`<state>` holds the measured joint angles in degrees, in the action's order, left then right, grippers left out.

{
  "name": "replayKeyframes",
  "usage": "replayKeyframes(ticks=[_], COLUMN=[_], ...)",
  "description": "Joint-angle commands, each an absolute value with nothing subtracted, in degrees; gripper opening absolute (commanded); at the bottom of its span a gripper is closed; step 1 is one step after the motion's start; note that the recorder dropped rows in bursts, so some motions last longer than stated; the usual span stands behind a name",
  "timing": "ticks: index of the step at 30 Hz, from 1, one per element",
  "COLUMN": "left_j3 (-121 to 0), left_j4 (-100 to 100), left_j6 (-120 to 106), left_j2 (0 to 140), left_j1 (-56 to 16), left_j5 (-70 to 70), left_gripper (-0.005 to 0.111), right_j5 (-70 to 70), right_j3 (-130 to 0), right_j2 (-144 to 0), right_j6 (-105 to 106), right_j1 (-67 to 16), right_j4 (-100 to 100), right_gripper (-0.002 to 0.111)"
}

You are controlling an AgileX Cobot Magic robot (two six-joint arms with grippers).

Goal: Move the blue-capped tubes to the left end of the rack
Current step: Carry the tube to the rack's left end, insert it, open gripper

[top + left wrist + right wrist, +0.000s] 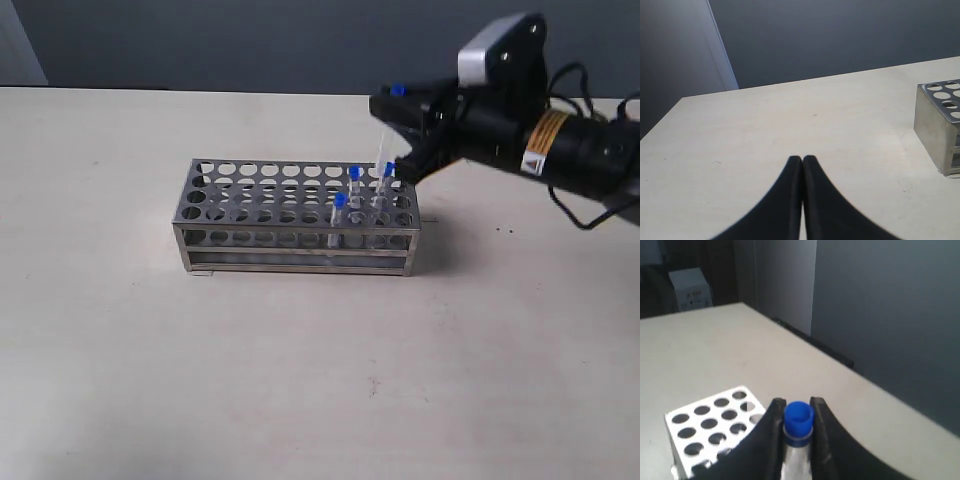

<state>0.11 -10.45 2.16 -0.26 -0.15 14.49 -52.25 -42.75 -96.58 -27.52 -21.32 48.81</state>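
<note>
The shiny metal rack [262, 207] stands mid-table. Three blue-capped tubes stand upright in holes at its right end: one [354, 184], another [386, 181] and a third [339, 213]. My right gripper [398, 103] hovers above that right end, shut on a fourth blue-capped tube [381, 146], which hangs tilted with its lower end above the rack. In the right wrist view the gripper [797, 402] pinches this tube [799, 417] just under its cap, over the rack [700, 432]. My left gripper [802, 159] is shut and empty over bare table, away from the rack's end [936, 125].
The beige table [300, 380] runs wide in front of and left of the rack. A dark wall [250, 40] stands behind the table's far edge. The right arm's black body and cables [570, 145] hang over the table's right side.
</note>
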Motion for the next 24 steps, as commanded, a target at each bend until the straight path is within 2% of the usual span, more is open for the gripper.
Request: replayKeyframes(ticks=[1, 6, 10, 15, 24], left_j3=[0.0, 0.0, 0.0, 0.0, 0.0], left_j4=[-10.6, -10.6, -10.6, -10.6, -10.6], left_j6=[2.4, 2.4, 2.4, 2.4, 2.4], left_j2=[0.0, 0.0, 0.0, 0.0, 0.0], left_j1=[-0.6, -0.6, -0.6, -0.6, -0.6], left_j5=[13.7, 13.7, 13.7, 13.7, 13.7], left_gripper=[0.0, 0.0, 0.0, 0.0, 0.0], right_j5=[-46.9, -38.9, -37.6, -35.2, -32.5], right_j3=[-50.8, -61.6, -69.1, -80.7, -88.8], right_j2=[-92.5, -96.9, -103.5, -116.1, -126.6], right_j6=[-33.9, -36.3, -36.5, -39.8, -42.0], right_j1=[-25.3, -33.0, -37.1, -40.1, -43.4], right_j4=[52.9, 53.7, 53.7, 53.7, 53.9], right_gripper=[-0.001, -0.001, -0.001, -0.001, -0.001])
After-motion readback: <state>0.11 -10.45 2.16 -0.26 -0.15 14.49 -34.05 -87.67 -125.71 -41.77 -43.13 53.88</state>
